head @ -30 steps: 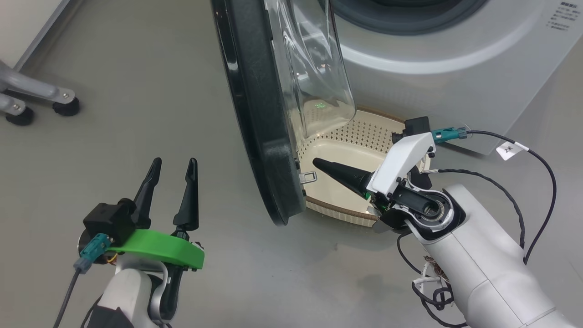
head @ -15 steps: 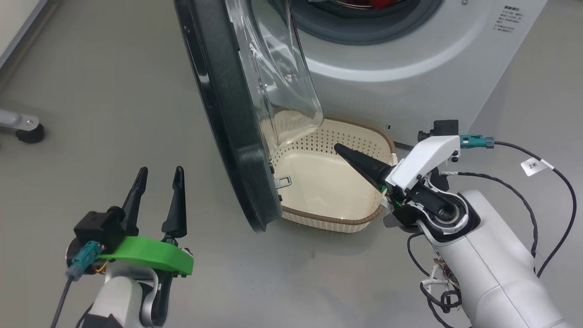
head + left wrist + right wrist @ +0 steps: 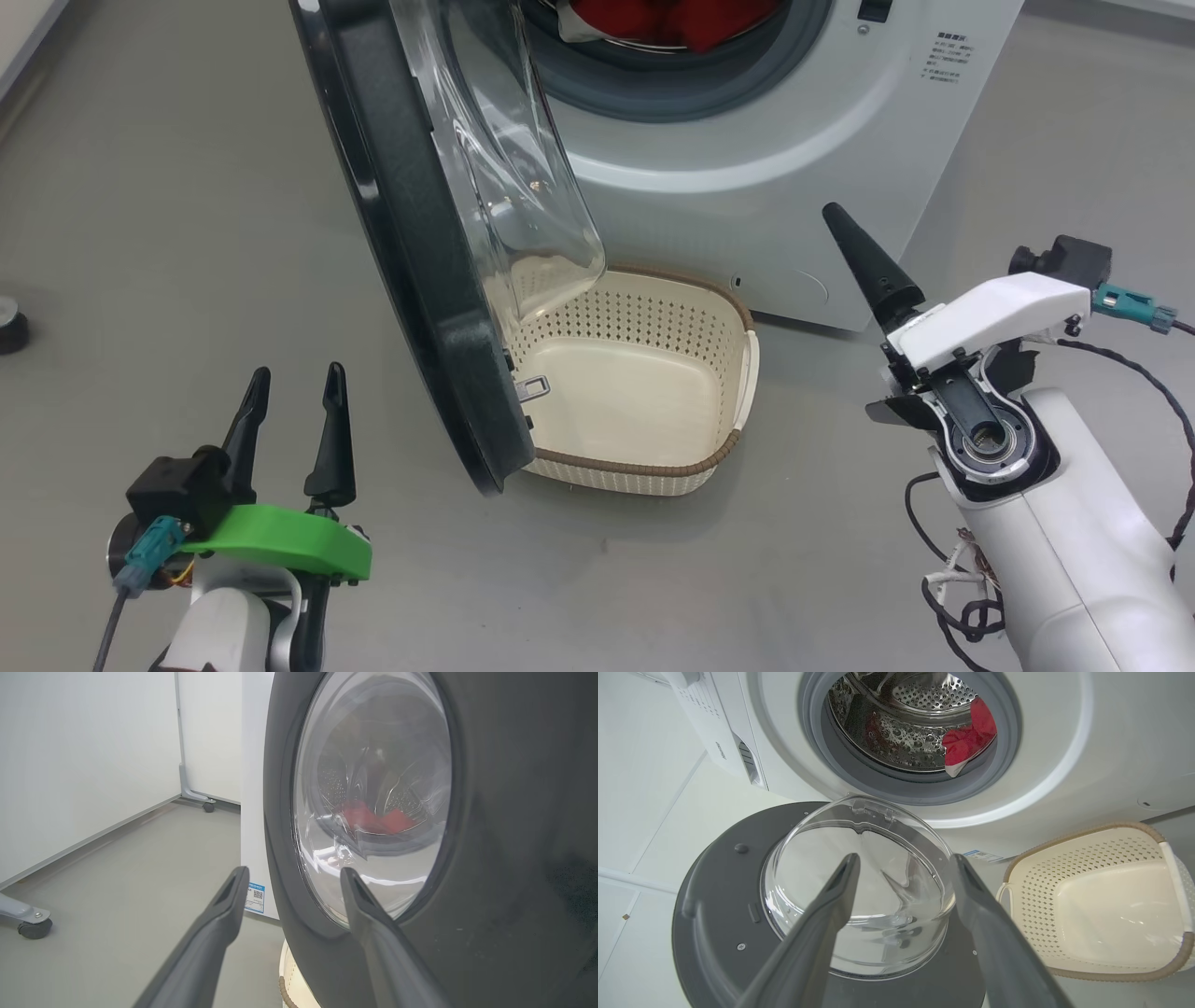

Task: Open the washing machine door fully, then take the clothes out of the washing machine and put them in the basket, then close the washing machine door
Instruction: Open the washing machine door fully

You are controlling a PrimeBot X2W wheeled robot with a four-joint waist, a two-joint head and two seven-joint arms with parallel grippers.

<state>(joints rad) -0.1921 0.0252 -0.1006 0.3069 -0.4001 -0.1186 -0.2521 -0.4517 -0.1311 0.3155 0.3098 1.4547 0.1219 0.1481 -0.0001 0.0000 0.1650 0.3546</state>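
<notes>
- Rising from the lower left of the head view, the left arm keeps the left gripper point(image 3: 298, 373) low over the grey floor point(image 3: 168, 187), with the fingers pointing up that view.
- Its 2 jaws are spread and they hold nothing. In the left wrist view the left gripper point(image 3: 293, 872) faces the outer side of the washing machine door point(image 3: 504, 812), near it but not touching.
- At the lower right of the head view the pale right forearm is bent upward, and the right gripper point(image 3: 854, 247) is lifted and tilted toward the front of the washing machine point(image 3: 794, 168).
- In the right wrist view the 2 jaws of the right gripper point(image 3: 904, 858) are also spread, with nothing between them. They look toward the glass bowl on the inner side of the door point(image 3: 714, 905).
- The door point(image 3: 411, 233) stands open on the left of the round opening, and its lower edge hangs over the left part of the basket point(image 3: 635, 467).
- The clothes point(image 3: 672, 19) are inside the drum. The red fabric point(image 3: 969, 737) lies at the lower edge of the opening, next to the grey gasket.
- The basket point(image 3: 1087, 830) sits on the floor just in front of the machine, and its cream bottom is visible.
</notes>
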